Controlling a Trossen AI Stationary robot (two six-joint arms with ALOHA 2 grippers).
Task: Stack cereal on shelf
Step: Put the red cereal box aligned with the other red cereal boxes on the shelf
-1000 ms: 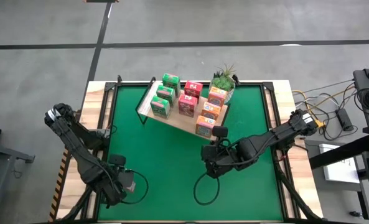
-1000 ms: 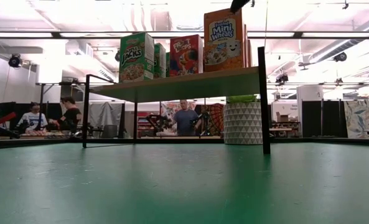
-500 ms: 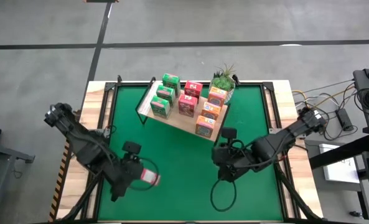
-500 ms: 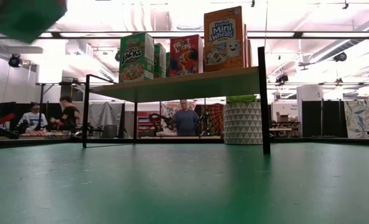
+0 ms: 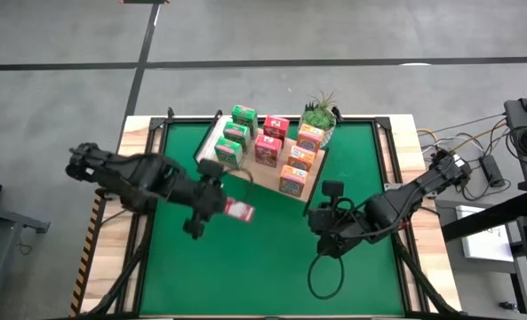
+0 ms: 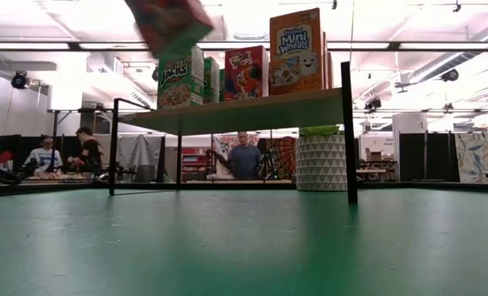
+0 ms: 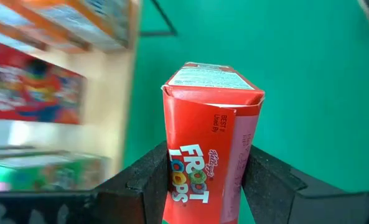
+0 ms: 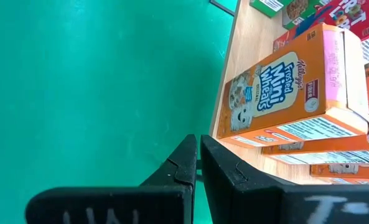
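Observation:
My left gripper [image 5: 230,208] is shut on a pink-red Froot Loops box [image 7: 209,143] of cereal, above the green mat just in front of the shelf's near left corner. In the low view the box [image 6: 169,23] shows high up, tilted. The shelf [image 5: 265,173], a light-wood board on thin black legs [image 6: 349,140], stands at the far middle. Several green, pink-red and orange boxes [image 5: 267,148] stand on it in rows. My right gripper [image 5: 319,224] is shut on nothing, over the mat near the shelf's right corner and facing an orange Mini Wheats box [image 8: 290,87]. My left gripper pinches the box between its two fingers [image 7: 148,180], one on each broad face [image 7: 247,163], toward the end nearer the wrist. The fingers slant down from the table's left. The box sticks out past them, its printed end flap [image 7: 212,78] leading, lifted clear of the mat.
A potted green plant [image 5: 318,114] stands at the shelf's far right corner. A black cable loop [image 5: 327,271] lies on the mat under the right arm. Bare green mat [image 5: 245,267] lies in front of the shelf. People show in the room behind the table.
My left gripper has risen from the table's near left corner and swung toward the far edge and the shelf, rolling as it went. It has carried the pink-red box with it, clear of the mat. My right gripper has drifted a little toward the table's right edge.

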